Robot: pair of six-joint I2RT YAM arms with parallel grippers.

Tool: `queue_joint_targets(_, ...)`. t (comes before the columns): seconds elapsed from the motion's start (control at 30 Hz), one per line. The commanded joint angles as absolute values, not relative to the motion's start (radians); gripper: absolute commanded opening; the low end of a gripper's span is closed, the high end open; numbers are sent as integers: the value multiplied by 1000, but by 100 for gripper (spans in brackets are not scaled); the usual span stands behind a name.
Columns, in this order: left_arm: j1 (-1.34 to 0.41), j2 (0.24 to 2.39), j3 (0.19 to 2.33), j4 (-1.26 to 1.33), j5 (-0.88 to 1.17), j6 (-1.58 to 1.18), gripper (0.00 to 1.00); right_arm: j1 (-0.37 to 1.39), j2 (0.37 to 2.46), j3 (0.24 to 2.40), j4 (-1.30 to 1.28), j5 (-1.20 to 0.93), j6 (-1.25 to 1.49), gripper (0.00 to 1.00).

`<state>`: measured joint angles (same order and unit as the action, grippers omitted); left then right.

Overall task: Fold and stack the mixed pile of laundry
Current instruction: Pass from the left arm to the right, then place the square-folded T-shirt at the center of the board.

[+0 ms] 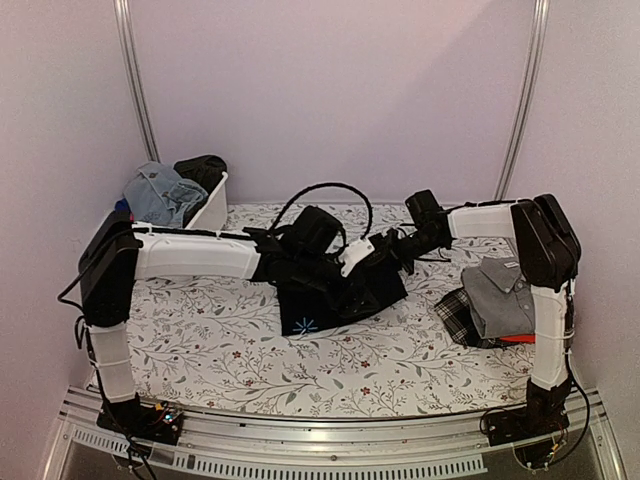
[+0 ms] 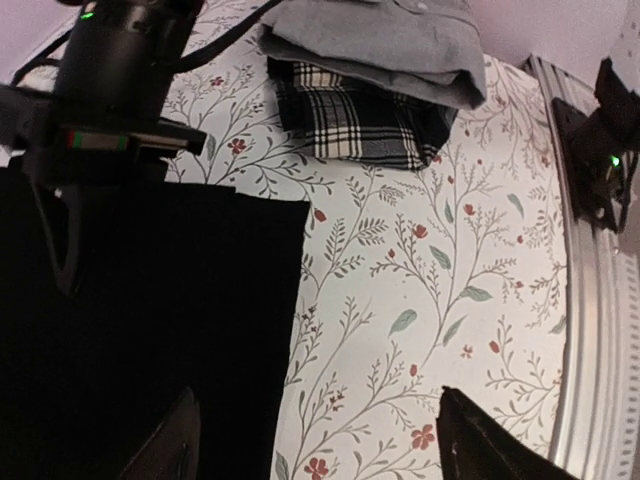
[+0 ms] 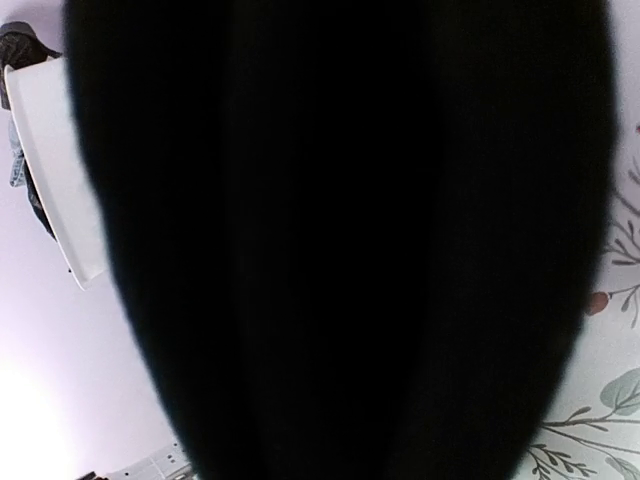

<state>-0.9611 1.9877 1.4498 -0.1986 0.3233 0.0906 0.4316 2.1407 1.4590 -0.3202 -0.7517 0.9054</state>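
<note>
Hovering with the left hand (image 2: 315, 400) spread wide, one finger above the black garment (image 2: 150, 320), the other above the table (image 2: 450, 300). Directly beneath: the garment's free edge, long axis running ahead toward the right hand (image 2: 75, 215), likely the left's to pinch. Cannot tell the right hand's grip, smothered in black cloth. Ahead, grey shirt (image 2: 380, 40) stacked on plaid cloth (image 2: 360, 115); far behind, white tub (image 1: 215, 205) holding denim pieces (image 1: 160, 195)

The black garment (image 1: 340, 295) looks matt cloth; the tub (image 1: 212, 210) smooth plastic.
</note>
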Motion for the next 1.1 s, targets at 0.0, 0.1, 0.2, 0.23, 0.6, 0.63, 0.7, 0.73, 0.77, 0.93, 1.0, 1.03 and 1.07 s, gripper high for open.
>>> queue_joint_targets(0.0, -869, 1841, 1363, -115, 319, -37, 85, 422, 2138, 1569, -647, -653, 653, 0)
queue_joint_targets(0.1, -805, 1782, 1311, -99, 338, -104, 99, 417, 2140, 1648, -805, -572, 523, 0)
queue_joint_targets(0.2, -761, 1734, 1257, -84, 354, -132, 100, 390, 2138, 1738, -953, -437, 394, 0)
queue_joint_targets(0.23, -753, 1720, 1241, -81, 352, -135, 100, 377, 2134, 1764, -989, -393, 368, 0)
queue_joint_targets(0.6, -710, 1615, 1113, -87, 314, -119, 100, 228, 2121, 2257, -1273, 256, 189, 0)
queue_joint_targets(0.63, -706, 1605, 1103, -90, 309, -118, 100, 229, 2137, 2332, -1311, 329, 183, 0)
queue_joint_targets(0.7, -698, 1585, 1085, -98, 297, -119, 100, 235, 2189, 2428, -1328, 452, 163, 0)
queue_joint_targets(0.73, -692, 1575, 1076, -102, 291, -119, 100, 241, 2191, 2425, -1307, 491, 156, 0)
queue_joint_targets(0.77, -687, 1565, 1065, -107, 285, -120, 100, 255, 2189, 2412, -1285, 540, 140, 0)
queue_joint_targets(0.93, -664, 1512, 1008, -124, 266, -120, 100, 418, 2267, 2383, -1220, 707, 57, 0)
queue_joint_targets(1.0, -652, 1495, 994, -139, 250, -121, 100, 492, 2326, 2383, -1195, 707, 35, 0)
queue_joint_targets(1.03, -646, 1487, 990, -152, 242, -120, 100, 529, 2351, 2385, -1184, 703, 26, 0)
queue_joint_targets(1.07, -641, 1478, 986, -165, 235, -121, 100, 563, 2386, 2390, -1176, 694, 18, 0)
